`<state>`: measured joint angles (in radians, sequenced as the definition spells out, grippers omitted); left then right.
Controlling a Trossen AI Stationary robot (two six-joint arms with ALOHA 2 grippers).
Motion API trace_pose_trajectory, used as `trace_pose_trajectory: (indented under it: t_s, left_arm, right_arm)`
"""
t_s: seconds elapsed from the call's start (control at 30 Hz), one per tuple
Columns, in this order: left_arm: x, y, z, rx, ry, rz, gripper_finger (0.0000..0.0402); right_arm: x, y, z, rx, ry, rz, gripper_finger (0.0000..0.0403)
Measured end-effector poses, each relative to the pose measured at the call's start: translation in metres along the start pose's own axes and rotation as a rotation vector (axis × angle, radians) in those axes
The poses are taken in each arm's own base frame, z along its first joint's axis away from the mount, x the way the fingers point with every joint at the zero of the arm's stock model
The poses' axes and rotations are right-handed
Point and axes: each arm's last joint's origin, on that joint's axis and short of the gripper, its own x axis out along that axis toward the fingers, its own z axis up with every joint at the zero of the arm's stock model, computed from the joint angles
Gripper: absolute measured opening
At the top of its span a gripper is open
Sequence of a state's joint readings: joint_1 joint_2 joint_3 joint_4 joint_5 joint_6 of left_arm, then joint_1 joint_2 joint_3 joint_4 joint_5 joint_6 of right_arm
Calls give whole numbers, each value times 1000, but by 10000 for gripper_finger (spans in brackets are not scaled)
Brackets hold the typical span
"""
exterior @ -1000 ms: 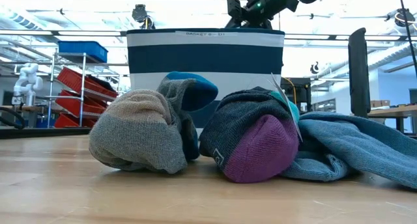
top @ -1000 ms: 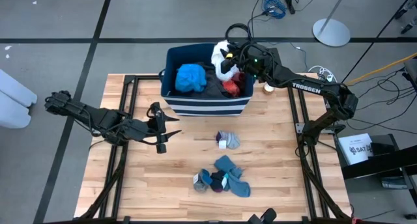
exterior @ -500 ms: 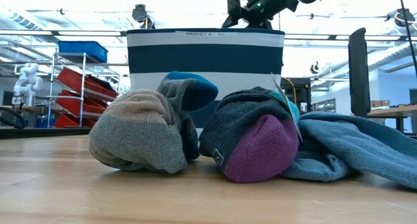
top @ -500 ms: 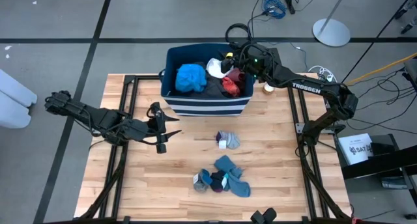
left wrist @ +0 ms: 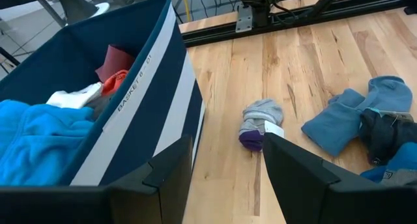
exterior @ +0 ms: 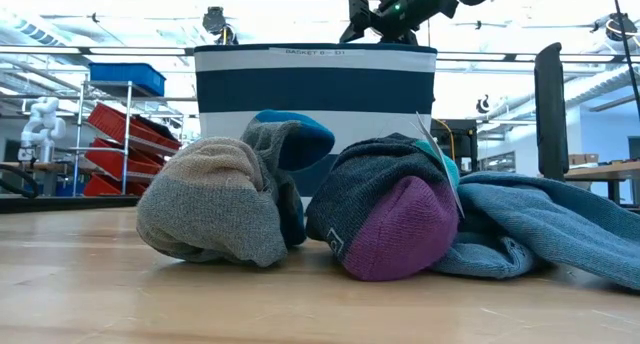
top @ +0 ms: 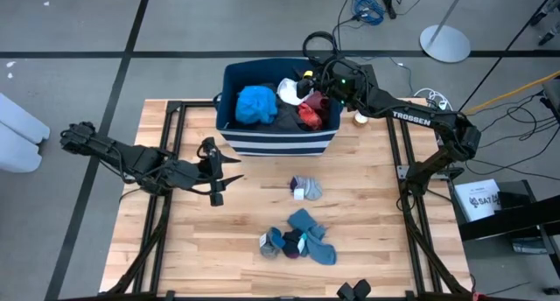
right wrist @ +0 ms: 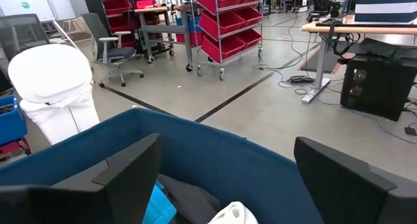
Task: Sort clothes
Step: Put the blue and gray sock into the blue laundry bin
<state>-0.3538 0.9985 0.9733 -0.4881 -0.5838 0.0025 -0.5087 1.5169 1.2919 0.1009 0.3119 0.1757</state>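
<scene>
A dark blue bin with white stripes (top: 276, 142) stands at the table's far middle. In it lie a bright blue top (top: 256, 104), a white garment (top: 290, 91), a red one (top: 311, 115) and dark grey cloth (top: 284, 117). My right gripper (top: 308, 80) hovers open above the bin's far right part, holding nothing; the white garment (right wrist: 234, 214) lies just below it. My left gripper (top: 229, 174) stands open above the table's left, near the bin's left corner. A small grey sock bundle (top: 306, 188) and a heap of blue socks (top: 299, 237) lie on the wood.
Black frame rails (top: 398, 161) run along the table's left and right sides. A small round white object (top: 360, 118) sits right of the bin. Bare wood (top: 219, 240) lies left of the sock heap. Beyond the table, red bin shelves (right wrist: 228, 22) show.
My right gripper has opened above the bin and let go of the white garment. The garment hung below its fingers a second ago; it has fallen and now lies crumpled in the bin's far right part. Both arms have kept their places.
</scene>
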Motion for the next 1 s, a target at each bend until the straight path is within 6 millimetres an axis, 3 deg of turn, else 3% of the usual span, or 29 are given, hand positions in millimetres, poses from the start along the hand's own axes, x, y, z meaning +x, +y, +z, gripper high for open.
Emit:
trace_pose_trajectory:
  t_s: [0.33, 0.5, 0.67, 0.93, 1.0]
  left_arm:
    - [0, 0, 0, -21, 0, 0, 199]
    - [0, 0, 0, -21, 0, 0, 199]
    - [0, 0, 0, -21, 0, 0, 199]
    - [0, 0, 0, -22, 0, 0, 199]
    - [0, 0, 0, -22, 0, 0, 199]
  right_arm:
    - [0, 0, 0, -7, 1, 6, 327]
    - [0, 0, 0, -32, 1, 7, 293]
    - [0, 1, 0, -71, 5, 30, 212]
    - [0, 1, 0, -83, 5, 31, 30]
    - [0, 1, 0, -84, 5, 31, 8]
